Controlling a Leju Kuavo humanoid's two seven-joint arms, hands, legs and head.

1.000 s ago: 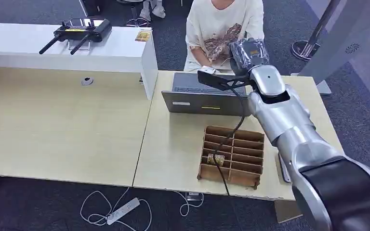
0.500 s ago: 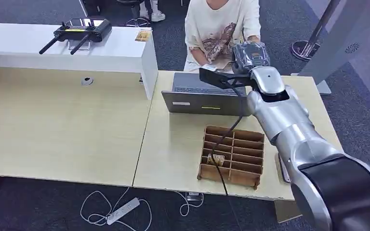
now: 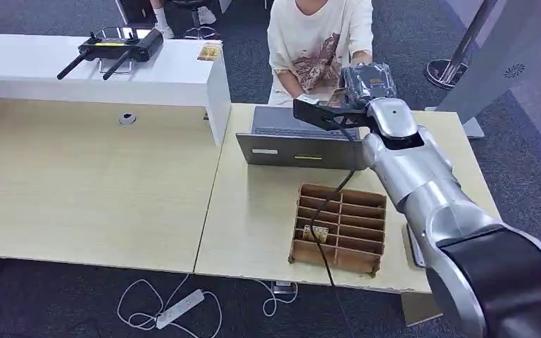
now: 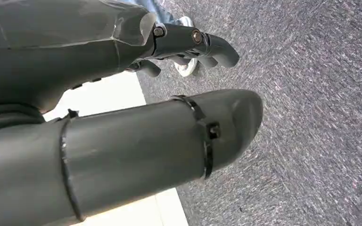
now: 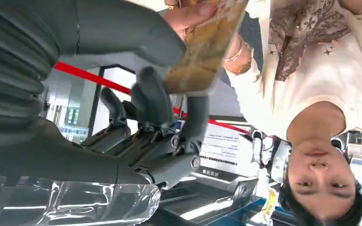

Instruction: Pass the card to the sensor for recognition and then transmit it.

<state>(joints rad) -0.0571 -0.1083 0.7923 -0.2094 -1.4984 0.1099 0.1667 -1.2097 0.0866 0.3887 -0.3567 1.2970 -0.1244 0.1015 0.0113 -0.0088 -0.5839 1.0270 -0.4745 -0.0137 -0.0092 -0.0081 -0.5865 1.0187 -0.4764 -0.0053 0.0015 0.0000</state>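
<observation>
Head view: my right arm (image 3: 423,183) is stretched out over the far side of the desk (image 3: 253,204), right hand (image 3: 366,79) up above the laptop (image 3: 296,144) and right in front of a seated person (image 3: 317,42) in a cream shirt. From here I can't make out the card or how the fingers are set — the plastic-wrapped back of the hand blocks it. A wooden divider box (image 3: 339,229) sits near the front edge of the desk, with a small yellowish item in one of its left compartments; can't tell what it is. A black cable hangs from the wrist down to the box. On the white counter (image 3: 98,67) to the left there's a black controller (image 3: 116,46) with two antennas.

Left wrist view: left hand (image 4: 122,136) holds nothing, dark fingers (image 4: 202,42) loosely curled and apart from the thumb. Grey carpet (image 4: 311,117) beyond it.

Right wrist view: right hand (image 5: 136,89) has the card (image 5: 205,47) — gold-brown, pinched between the thick thumb and the dark fingers. The person's fingers (image 5: 188,14) are touching the card's far end.
</observation>
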